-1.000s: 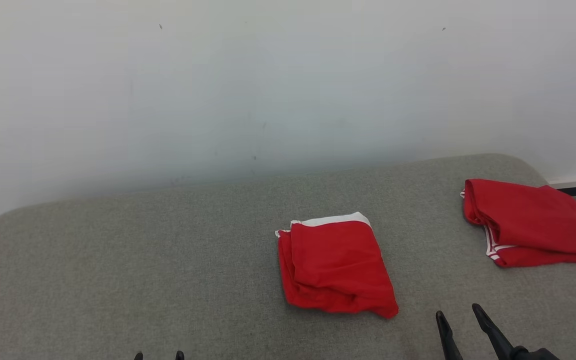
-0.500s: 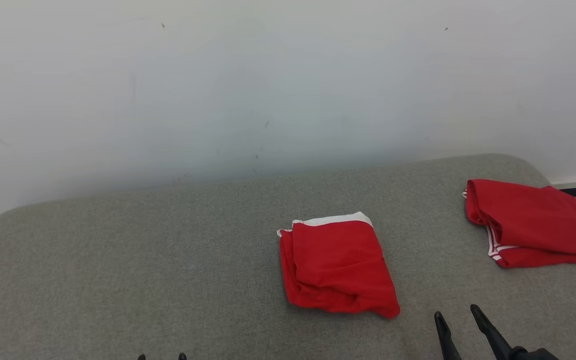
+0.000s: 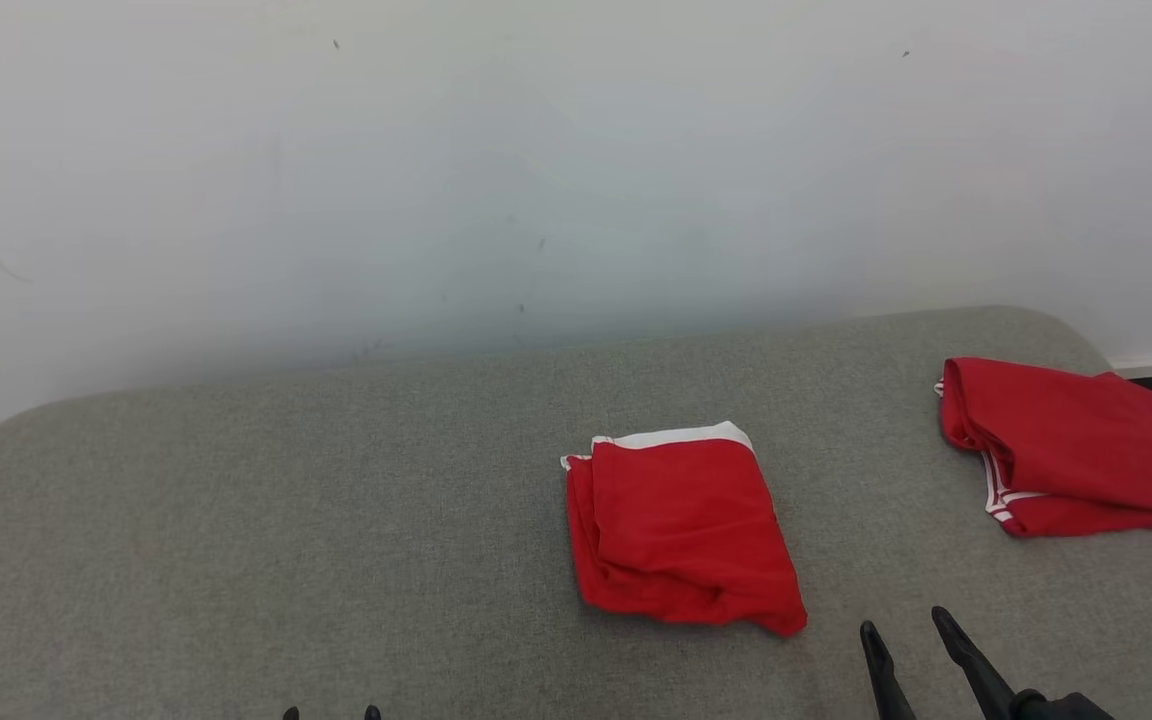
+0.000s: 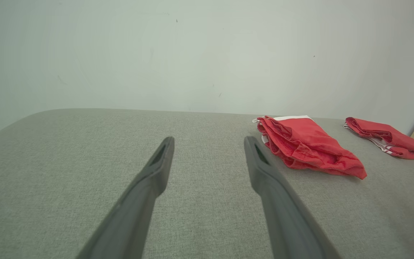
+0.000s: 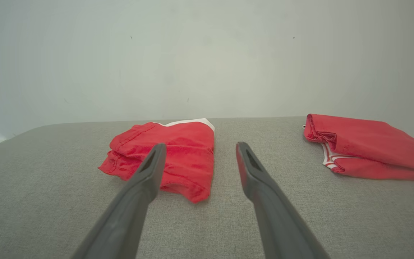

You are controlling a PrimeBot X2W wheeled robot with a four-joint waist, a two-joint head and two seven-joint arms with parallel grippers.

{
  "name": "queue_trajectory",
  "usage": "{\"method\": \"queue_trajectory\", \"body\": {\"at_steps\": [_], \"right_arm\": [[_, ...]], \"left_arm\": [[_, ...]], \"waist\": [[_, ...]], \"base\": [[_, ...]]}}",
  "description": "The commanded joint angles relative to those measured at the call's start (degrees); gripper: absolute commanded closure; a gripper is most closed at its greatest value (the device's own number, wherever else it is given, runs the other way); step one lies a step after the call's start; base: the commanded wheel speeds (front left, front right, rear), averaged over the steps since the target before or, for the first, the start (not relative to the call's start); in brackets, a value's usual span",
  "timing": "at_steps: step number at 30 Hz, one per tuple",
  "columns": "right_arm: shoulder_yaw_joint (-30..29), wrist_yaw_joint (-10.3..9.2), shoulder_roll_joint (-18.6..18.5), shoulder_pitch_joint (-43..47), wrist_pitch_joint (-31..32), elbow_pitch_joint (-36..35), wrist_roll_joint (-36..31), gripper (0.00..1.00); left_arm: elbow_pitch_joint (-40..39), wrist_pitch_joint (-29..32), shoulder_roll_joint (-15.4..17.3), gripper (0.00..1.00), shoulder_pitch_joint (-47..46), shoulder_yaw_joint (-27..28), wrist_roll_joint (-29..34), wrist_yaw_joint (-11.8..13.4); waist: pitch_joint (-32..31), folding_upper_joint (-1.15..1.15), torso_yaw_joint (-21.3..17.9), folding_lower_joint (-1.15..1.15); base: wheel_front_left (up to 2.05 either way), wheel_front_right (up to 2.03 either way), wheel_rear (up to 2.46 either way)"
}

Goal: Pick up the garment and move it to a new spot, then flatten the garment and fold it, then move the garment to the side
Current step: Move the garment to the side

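**A:** Where's the garment?
**B:** Red garment (image 3: 681, 530) sits mid grey padded top (image 3: 236, 520), folded into a rough rectangle. Its white band (image 3: 671, 438) is on the far edge, toward the wall (image 3: 536, 150). The second red piece (image 3: 1066, 450) lies well apart at the right end, with white stripes showing.

**A:** Grippers?
**B:** Both are spread wide and neither holds anything. Right gripper (image 3: 904, 620) is just off the garment's near right corner, not touching. Left gripper (image 4: 208, 141) is low over bare padding, well to the garment's left.

**A:** Stage?
**B:** It looks folded already, so my guess is the move to the side is what's left.

**A:** How will it handle?
**B:** Light, limp knit with no stiffness, and not fragile. The layers are loose and offset, and the near edge is lumpy. Lifted by one corner, I'd expect the stack to fall open. The padded top is textured, so dragging would likely bunch it rather than slide it.

**A:** Grip points?
**B:** My call is to use both arms on the two near corners. The right one takes the near right corner it's already beside, and the left comes in for the near left. Bite deep enough to catch every layer, not just the top one. Keep the corners level and apart so the fold holds.
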Motion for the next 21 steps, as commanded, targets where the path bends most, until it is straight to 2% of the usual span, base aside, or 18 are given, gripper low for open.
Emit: {"method": "queue_trajectory", "body": {"at_steps": [1, 6, 9, 17, 18, 19, 21], "right_arm": [[-0.11, -0.07, 0.11, -0.66, -0.19, 0.05, 0.39, 0.0], [-0.18, -0.07, 0.45, -1.33, -0.19, 0.39, 1.62, 0.0], [-0.02, -0.07, 0.89, -2.28, -0.19, 1.09, 4.51, 0.0], [1.47, -0.07, 0.97, -7.2, -0.19, 6.16, 14.92, 0.0], [2.7, -0.07, 0.25, -9.19, -0.19, 8.74, 18.15, 0.0], [2.7, -0.07, 0.25, -9.19, -0.19, 8.74, 18.15, 0.0], [3.32, -0.07, 0.04, -11.49, -0.18, 11.75, 22.32, 0.0]], "left_arm": [[-0.01, -0.16, 0.0, 0.0, -0.64, -0.19, 0.43, -0.08], [-0.58, -0.16, 0.0, 0.0, -0.88, -0.55, 0.45, 0.25], [-0.94, -0.16, 0.0, 0.0, -1.21, -0.82, 0.44, 0.43], [-1.74, -0.16, 0.0, 0.0, -2.37, -1.97, 0.72, 0.17], [-1.73, -0.16, 0.0, 0.0, -2.87, -2.5, 0.82, 0.02], [-1.73, -0.16, 0.0, 0.0, -2.87, -2.5, 0.82, 0.02], [-1.79, -0.16, 0.0, 0.0, -3.48, -2.97, 0.85, -0.1]], "waist": [[0.21, 0.0, 0.23, 0.0], [1.04, 0.0, 0.91, 0.0], [1.74, 0.0, 1.22, 0.0], [4.42, 0.0, 1.99, 0.0], [5.18, 0.0, 2.38, 0.0], [5.18, 0.0, 2.38, 0.0], [5.99, 0.0, 2.78, 0.0]], "base": [[0.0, 0.0, 0.0], [0.0, 0.0, 0.0], [0.0, 0.0, 0.0], [0.0, 0.0, 0.0], [0.0, 0.0, 0.0], [0.0, 0.0, 0.0], [0.0, 0.0, 0.0]]}}
